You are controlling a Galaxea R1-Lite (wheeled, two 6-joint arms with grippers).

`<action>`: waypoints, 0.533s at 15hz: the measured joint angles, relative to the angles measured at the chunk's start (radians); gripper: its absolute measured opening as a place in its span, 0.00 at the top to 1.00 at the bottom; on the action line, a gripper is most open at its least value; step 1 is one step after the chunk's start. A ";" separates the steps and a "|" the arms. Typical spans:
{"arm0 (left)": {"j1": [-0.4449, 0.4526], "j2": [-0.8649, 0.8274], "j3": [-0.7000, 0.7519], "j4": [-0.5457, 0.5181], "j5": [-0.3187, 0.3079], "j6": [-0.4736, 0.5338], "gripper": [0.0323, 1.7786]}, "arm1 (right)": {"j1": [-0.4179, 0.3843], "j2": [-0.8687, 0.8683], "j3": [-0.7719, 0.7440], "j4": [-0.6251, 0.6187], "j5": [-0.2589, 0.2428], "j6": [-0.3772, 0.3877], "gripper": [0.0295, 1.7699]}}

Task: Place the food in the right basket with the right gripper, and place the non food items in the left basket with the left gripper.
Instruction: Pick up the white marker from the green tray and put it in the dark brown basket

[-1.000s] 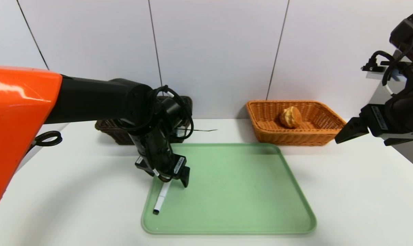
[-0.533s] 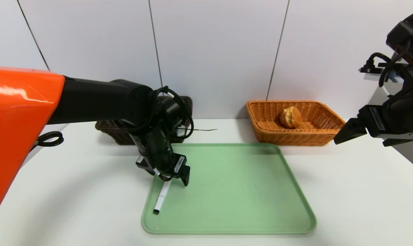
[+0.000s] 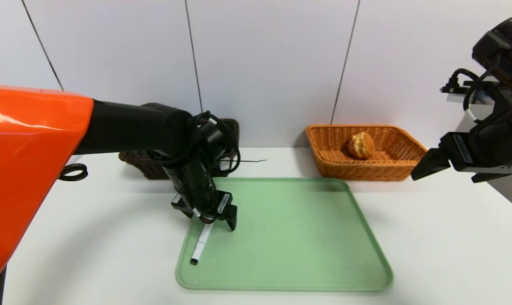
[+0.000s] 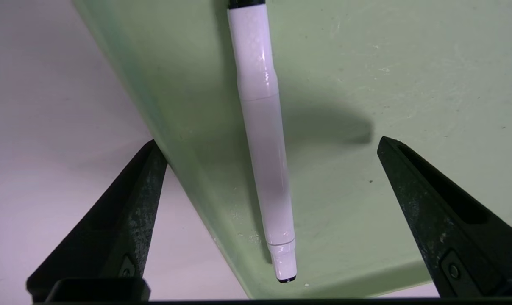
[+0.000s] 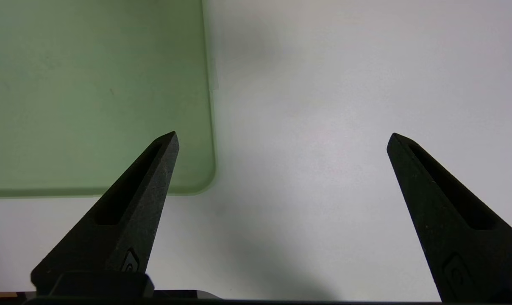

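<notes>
I see a glossy white plastic marker (image 4: 264,140), a smooth plastic tray (image 3: 290,237) and a rough wicker right basket (image 3: 366,171).

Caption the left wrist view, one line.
Open fingers of the left gripper straddle a white marker on the green tray.

You have two baskets: one dark (image 3: 143,163) at eleven o'clock, one orange (image 3: 366,172) at one. You've got one green tray (image 3: 290,237) at six, one marker (image 3: 201,244) at seven, and one pastry (image 3: 361,145) at one. Count two grippers: your left gripper (image 4: 268,138) at seven, your right gripper (image 5: 284,132) at three. The dark basket's contents are mostly hidden.
</notes>
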 joint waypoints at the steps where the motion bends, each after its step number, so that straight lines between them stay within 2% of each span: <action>1: 0.001 0.000 0.000 -0.001 0.000 0.003 0.04 | 0.000 0.002 0.000 0.000 0.000 0.000 0.04; 3: 0.004 -0.001 -0.010 -0.001 0.008 0.014 0.04 | 0.003 0.005 0.000 0.000 0.000 0.000 0.04; 5: 0.017 0.003 -0.015 -0.004 0.053 0.041 0.04 | 0.007 0.008 -0.001 0.000 -0.001 0.000 0.04; 8: 0.051 0.005 -0.017 -0.002 0.076 0.061 0.04 | 0.012 0.010 -0.003 -0.001 -0.001 0.000 0.04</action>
